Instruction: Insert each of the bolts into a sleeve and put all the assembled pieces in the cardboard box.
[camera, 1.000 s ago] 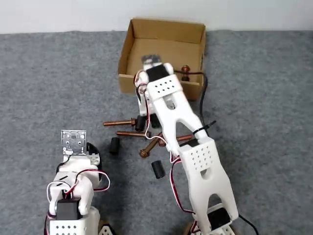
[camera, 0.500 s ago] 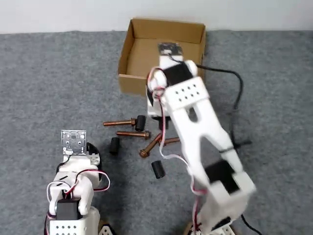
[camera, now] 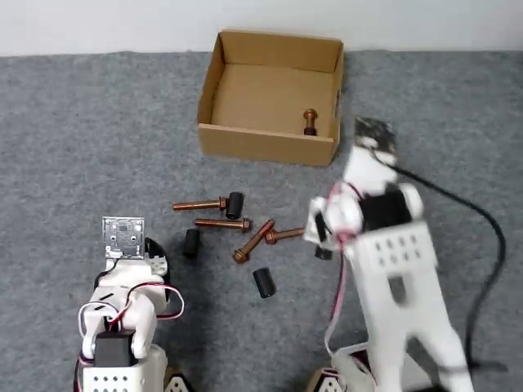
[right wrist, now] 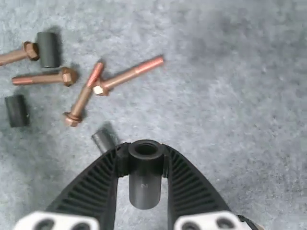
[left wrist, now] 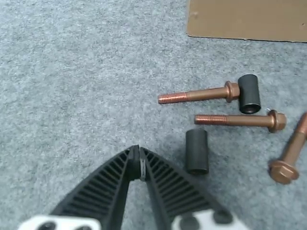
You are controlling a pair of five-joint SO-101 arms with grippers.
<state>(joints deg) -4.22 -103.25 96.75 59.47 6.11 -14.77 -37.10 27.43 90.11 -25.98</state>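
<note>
My right hand (right wrist: 144, 154) is clamped on a black sleeve (right wrist: 145, 184), its open end facing forward so a bolt (right wrist: 128, 74) from the tabletop (right wrist: 230, 72) can enter, my left hand (left wrist: 139, 158) is pressed together and empty, and one assembled piece (camera: 310, 121) lies in the cardboard box (camera: 270, 41).

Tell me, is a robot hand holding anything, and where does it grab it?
The right gripper holds a black sleeve, fingers pressing its round sides. The left gripper holds nothing.

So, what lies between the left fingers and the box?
In the left wrist view, a bolt with a sleeve at its head lies across that stretch, between fingers and box.
</note>
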